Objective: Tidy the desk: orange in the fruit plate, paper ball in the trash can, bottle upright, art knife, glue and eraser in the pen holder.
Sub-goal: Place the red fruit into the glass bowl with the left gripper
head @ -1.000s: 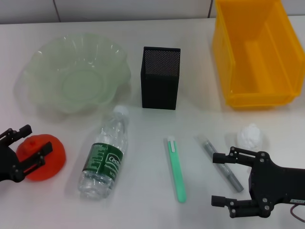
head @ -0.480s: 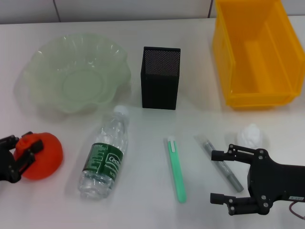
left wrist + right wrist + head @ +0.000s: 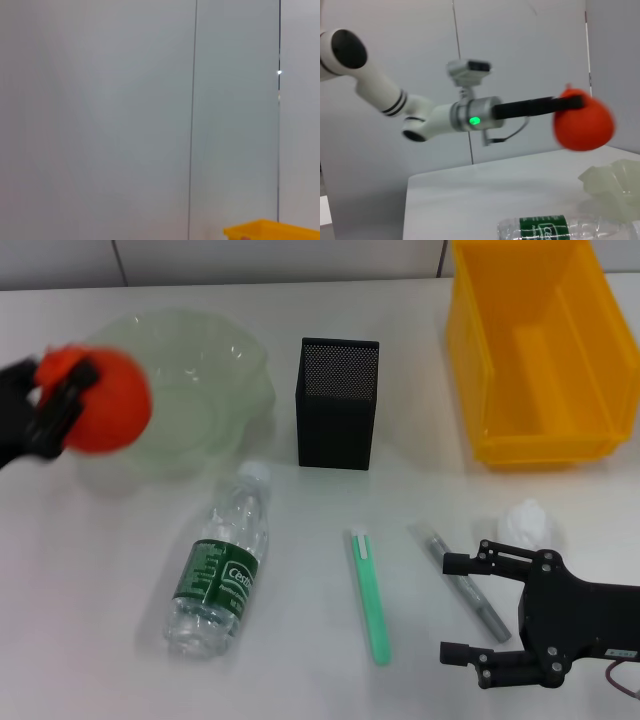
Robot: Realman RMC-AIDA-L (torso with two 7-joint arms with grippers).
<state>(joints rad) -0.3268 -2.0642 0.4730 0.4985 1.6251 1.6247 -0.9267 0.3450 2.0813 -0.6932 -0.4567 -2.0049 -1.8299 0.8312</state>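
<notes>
Orange clamped in left gripper; above fruit plate.

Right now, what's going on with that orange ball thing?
Left gripper shut on orange, airborne by fruit plate rim. Right gripper open, idle near glue. Nothing in the way.

Left gripper, black, extends sideways from a white and silver arm with a green light lit on its wrist; a small camera unit sits on top of that wrist. Gripper clamps the orange, held in the air well above the desk. On the desk: lying bottle, green label visible; scalloped edge of the fruit plate just beyond it.
</notes>
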